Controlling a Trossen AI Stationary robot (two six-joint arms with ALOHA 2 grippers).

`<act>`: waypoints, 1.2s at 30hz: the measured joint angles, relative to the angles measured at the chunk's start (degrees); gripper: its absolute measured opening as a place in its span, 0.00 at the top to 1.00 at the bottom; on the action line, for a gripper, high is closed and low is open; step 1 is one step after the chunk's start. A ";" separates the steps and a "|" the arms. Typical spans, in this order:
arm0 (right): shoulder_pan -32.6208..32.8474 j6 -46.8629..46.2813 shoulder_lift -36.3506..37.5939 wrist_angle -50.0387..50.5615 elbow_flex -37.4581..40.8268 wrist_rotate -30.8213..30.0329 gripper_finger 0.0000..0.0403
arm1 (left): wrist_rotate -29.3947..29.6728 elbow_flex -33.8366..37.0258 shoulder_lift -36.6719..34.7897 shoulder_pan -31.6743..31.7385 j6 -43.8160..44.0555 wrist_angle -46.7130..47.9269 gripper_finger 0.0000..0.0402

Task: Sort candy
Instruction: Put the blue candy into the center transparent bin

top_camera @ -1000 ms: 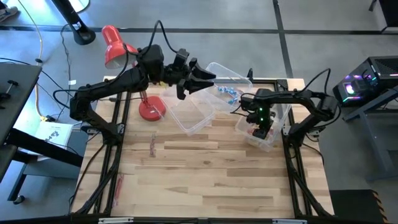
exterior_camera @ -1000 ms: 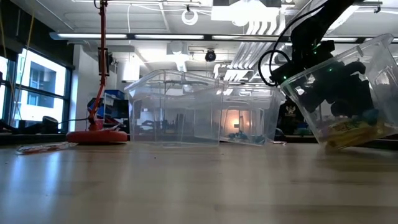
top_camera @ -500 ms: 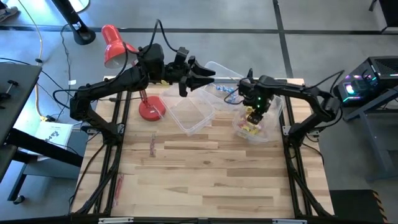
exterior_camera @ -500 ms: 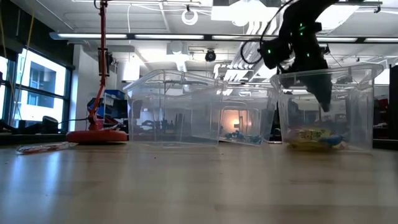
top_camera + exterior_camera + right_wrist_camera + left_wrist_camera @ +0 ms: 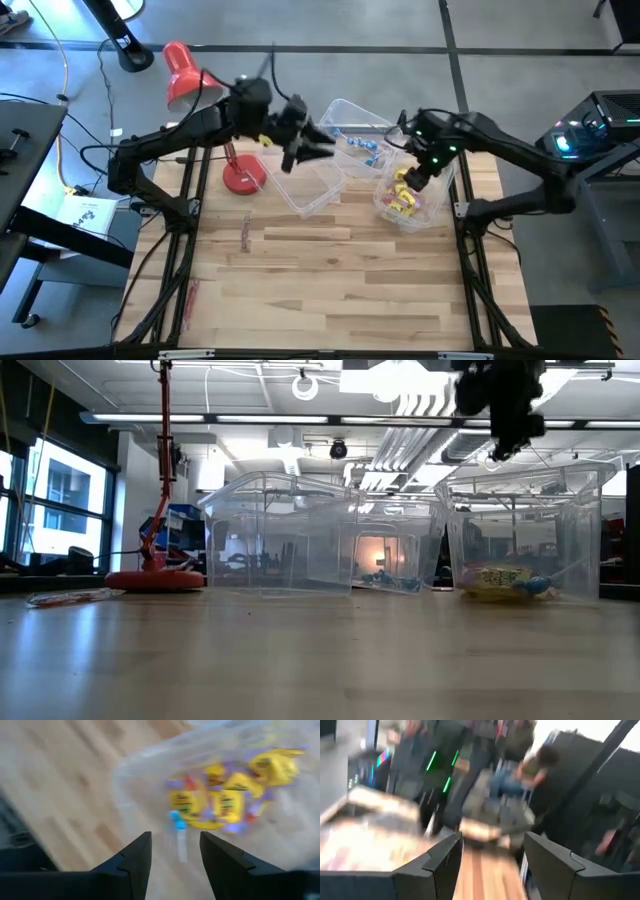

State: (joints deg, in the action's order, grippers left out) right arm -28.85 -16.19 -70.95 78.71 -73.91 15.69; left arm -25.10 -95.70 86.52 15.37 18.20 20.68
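Observation:
Three clear bins stand at the table's far side. The right bin (image 5: pixel 435 212) holds yellow candy packets (image 5: pixel 402 203), with a blue piece on a stick (image 5: pixel 176 822) among them. Blue candy (image 5: pixel 365 148) lies in the far bin (image 5: pixel 350 110). The middle bin (image 5: pixel 305 185) looks bare. My right gripper (image 5: pixel 411 183) hangs open above the right bin, pointing down, clear of its rim in the low view (image 5: pixel 508 432). My left gripper (image 5: pixel 322 150) is open, raised over the middle bin's far edge. Nothing is between its fingers in the left wrist view (image 5: pixel 492 865).
A red desk lamp (image 5: pixel 185 75) stands with its base (image 5: pixel 243 175) at the table's far left. Loose red/pink stick candy lies on the wood at the left (image 5: pixel 245 232) and near the left front (image 5: pixel 192 297). The table's near half is bare wood (image 5: pixel 330 290).
My right gripper has risen out of the right bin and now hangs above its rim. That bin was tipped on its edge a second ago and now stands flat on the table. My left gripper has tipped downward a little over the middle bin.

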 joint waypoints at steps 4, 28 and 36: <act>6.26 -9.59 4.98 -0.40 -1.34 -1.73 0.60 | 0.31 1.74 0.30 -3.55 -3.96 8.54 0.49; 33.13 -27.46 1.44 -4.31 -1.22 -25.89 0.60 | 11.74 31.62 0.46 -21.44 8.49 -6.18 0.49; 40.32 -28.21 -8.88 -2.43 -1.18 -27.47 0.60 | 17.46 34.75 0.46 -21.66 11.73 -7.57 0.49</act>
State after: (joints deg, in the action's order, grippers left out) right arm 11.47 -44.40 -79.83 76.29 -75.09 -11.79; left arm -7.64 -60.95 86.98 -6.29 29.93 13.11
